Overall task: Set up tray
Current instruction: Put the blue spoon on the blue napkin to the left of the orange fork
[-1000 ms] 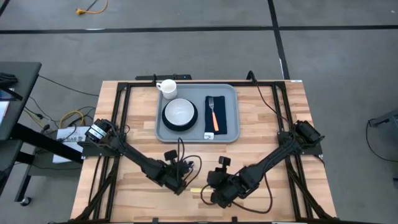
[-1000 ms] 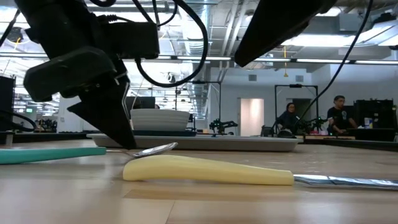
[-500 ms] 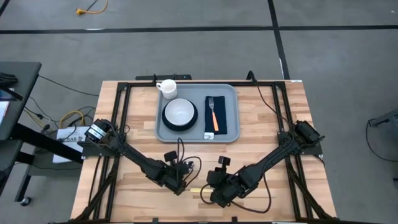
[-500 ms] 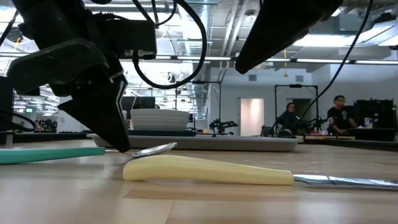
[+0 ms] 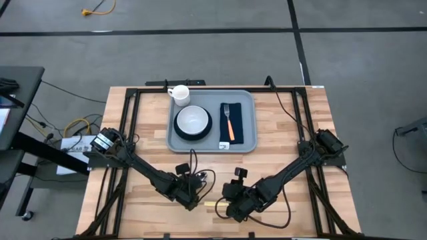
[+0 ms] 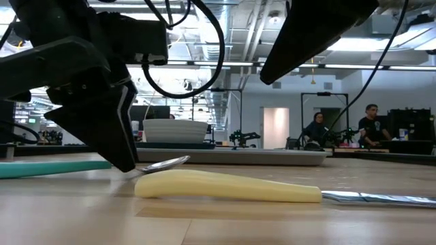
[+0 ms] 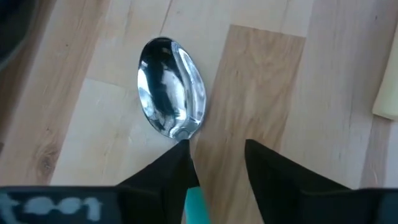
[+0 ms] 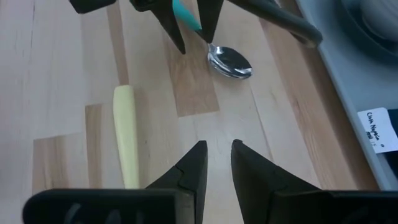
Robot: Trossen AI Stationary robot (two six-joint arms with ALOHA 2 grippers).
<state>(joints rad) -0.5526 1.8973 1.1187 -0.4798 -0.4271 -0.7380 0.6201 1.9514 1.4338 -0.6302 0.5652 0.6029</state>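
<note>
Left wrist view is showing the left gripper (image 7: 214,163) spreading apart beside the slippery, stiff spoon (image 7: 171,94), best pinched at its teal handle (image 7: 195,205), with the tray (image 5: 248,120) lying far off and the right gripper (image 8: 216,163) hovering nearly together

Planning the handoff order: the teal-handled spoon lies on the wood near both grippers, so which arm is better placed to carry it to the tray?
Left. The left gripper already straddles the spoon with fingers open either side of its teal handle. The right gripper hovers farther back, beside the yellow-handled knife.
</note>
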